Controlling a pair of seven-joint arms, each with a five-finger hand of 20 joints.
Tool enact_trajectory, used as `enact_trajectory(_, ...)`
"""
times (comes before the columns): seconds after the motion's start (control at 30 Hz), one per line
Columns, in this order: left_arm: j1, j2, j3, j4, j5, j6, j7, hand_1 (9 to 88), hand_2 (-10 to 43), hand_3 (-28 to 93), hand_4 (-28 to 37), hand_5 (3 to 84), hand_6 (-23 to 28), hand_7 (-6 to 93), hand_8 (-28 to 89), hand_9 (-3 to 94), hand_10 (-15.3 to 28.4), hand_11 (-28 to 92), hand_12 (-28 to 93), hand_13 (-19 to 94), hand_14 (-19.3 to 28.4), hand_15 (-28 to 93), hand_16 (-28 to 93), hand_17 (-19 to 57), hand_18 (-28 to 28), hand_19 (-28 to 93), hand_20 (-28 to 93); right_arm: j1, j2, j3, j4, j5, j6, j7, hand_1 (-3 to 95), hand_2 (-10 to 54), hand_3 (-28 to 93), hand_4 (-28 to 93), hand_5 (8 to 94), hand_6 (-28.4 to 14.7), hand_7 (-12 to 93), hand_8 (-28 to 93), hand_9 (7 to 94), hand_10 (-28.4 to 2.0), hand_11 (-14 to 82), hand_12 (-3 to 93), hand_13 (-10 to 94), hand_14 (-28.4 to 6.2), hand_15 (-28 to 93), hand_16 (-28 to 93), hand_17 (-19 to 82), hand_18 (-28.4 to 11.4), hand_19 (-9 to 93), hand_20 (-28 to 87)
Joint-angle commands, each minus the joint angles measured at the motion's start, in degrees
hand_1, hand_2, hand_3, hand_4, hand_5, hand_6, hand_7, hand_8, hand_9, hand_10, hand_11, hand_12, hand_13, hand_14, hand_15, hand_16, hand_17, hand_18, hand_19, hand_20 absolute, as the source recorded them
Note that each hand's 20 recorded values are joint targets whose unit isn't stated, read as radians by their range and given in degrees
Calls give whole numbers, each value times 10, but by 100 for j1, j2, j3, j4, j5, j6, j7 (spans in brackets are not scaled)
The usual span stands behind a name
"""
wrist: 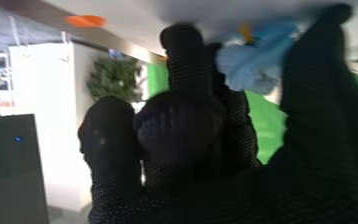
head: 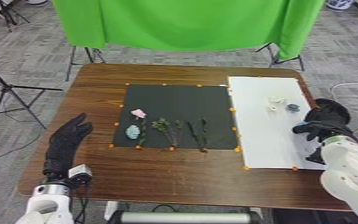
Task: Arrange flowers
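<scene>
Right hand (head: 319,126) is at the right side of the counter (head: 175,175), low over the white sheet (head: 264,135), and points left across it; fingers mostly straight, thumb apart from them. Blue flower (wrist: 246,65) sits in the gap between thumb and fingers; contact with the glove not clear, can't say it's gripped. Pale blue bit (head: 302,123) shows right at that hand; a darker blue flower head (head: 293,107) lies just past it, to the far side and a little left. Can't tell whether these are one piece, so the long axis is uncertain; if one, it runs roughly near to far, across the pointing direction, and a thumb-to-finger pinch should suit. White flowers (head: 276,103) are left of the darker head and slightly farther, close enough to get nudged. Right arm is clearly the nearer one. Left hand (head: 67,140) is relaxed, fingers extended, at the counter's left, well apart; nearer to the pink flower (head: 138,113) and the green stems (head: 165,129) on the black sheet (head: 180,102). Hard to make out: the blue flower's stem, the glove's underside and a black rounded thing (head: 334,106) beyond the right hand, partly covered.
</scene>
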Motion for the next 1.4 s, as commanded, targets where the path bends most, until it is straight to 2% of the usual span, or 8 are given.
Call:
enact_trajectory(0.03, 85, -76, -10, -16, 12, -59, -78, 248, -90, 725, -237, 449, 1, 131, -80, 459, 131, 167, 90, 387, 149, 118, -18, 99, 82, 26, 156, 130, 20, -272, 133, -167, 492, -246, 542, -95, 634, -249, 749, 25, 301, 41, 869, -96, 250, 283, 904, -29, 626, 288, 635, -146, 932, 522)
enact_trajectory(0.27, 109, -60, -49, -39, -3, -23, -78, 248, -85, 725, -238, 453, 1, 132, -80, 462, 130, 171, 92, 387, 150, 119, -18, 99, 83, 26, 158, 209, 249, 115, -261, -84, 423, -325, 557, -95, 639, -249, 779, 14, 294, 42, 884, -100, 255, 285, 904, -27, 622, 294, 634, -142, 932, 520)
enact_trajectory(0.43, 127, -37, -77, -53, -6, -23, -87, 246, -85, 728, -239, 455, 0, 134, -80, 464, 130, 173, 93, 387, 151, 121, -18, 98, 86, 26, 159, 866, 421, 56, -806, 323, 205, -374, 560, -95, 640, -250, 780, 15, 290, 42, 885, -102, 245, 284, 905, -25, 621, 297, 635, -142, 932, 522)
enact_trajectory(0.7, 183, 15, -143, -92, -7, 5, -101, 245, -86, 731, -241, 456, 0, 135, -80, 465, 130, 173, 94, 387, 151, 123, -18, 97, 88, 25, 160, 3008, -115, -1614, -1249, 981, 199, -624, 565, -95, 638, -242, 785, 18, 285, 28, 886, -107, 186, 303, 906, -21, 631, 305, 640, -139, 932, 549)
enact_trajectory(0.83, 230, 34, -194, -122, -22, 34, -80, 244, -88, 732, -240, 455, 0, 135, -80, 465, 130, 173, 94, 387, 151, 123, -18, 97, 89, 25, 160, 4105, -748, -2755, -1117, 1113, -116, -898, 566, -95, 638, -240, 791, 17, 278, 26, 889, -107, 173, 307, 906, -20, 634, 305, 642, -137, 932, 555)
enact_trajectory(0.97, 200, 67, -204, -122, -24, 56, -61, 244, -88, 732, -241, 455, 1, 133, -80, 465, 129, 173, 95, 387, 150, 123, -18, 97, 89, 25, 161, 4991, -1355, -3705, -932, 1416, -907, -1158, 567, -95, 638, -242, 792, 17, 274, 27, 886, -106, 158, 308, 905, -19, 636, 306, 642, -137, 932, 560)
enact_trajectory(1.2, 96, 93, -117, -74, -4, -9, -55, 243, -91, 733, -241, 454, 1, 135, -80, 466, 129, 173, 94, 388, 151, 123, -18, 97, 90, 25, 161, 5605, -2384, -4630, -463, 1436, -1430, -1491, 570, -95, 636, -244, 793, 20, 267, 27, 879, -106, 128, 316, 903, -19, 636, 307, 640, -136, 932, 564)
enact_trajectory(1.4, 9, 127, -86, -28, -24, -10, -74, 241, -93, 731, -243, 452, 1, 134, -80, 466, 129, 173, 94, 388, 150, 122, -18, 97, 90, 25, 161, 5730, -2954, -5008, -155, 1382, -1451, -1620, 571, -95, 634, -244, 794, 22, 265, 24, 877, -104, 118, 317, 901, -20, 638, 307, 639, -136, 932, 566)
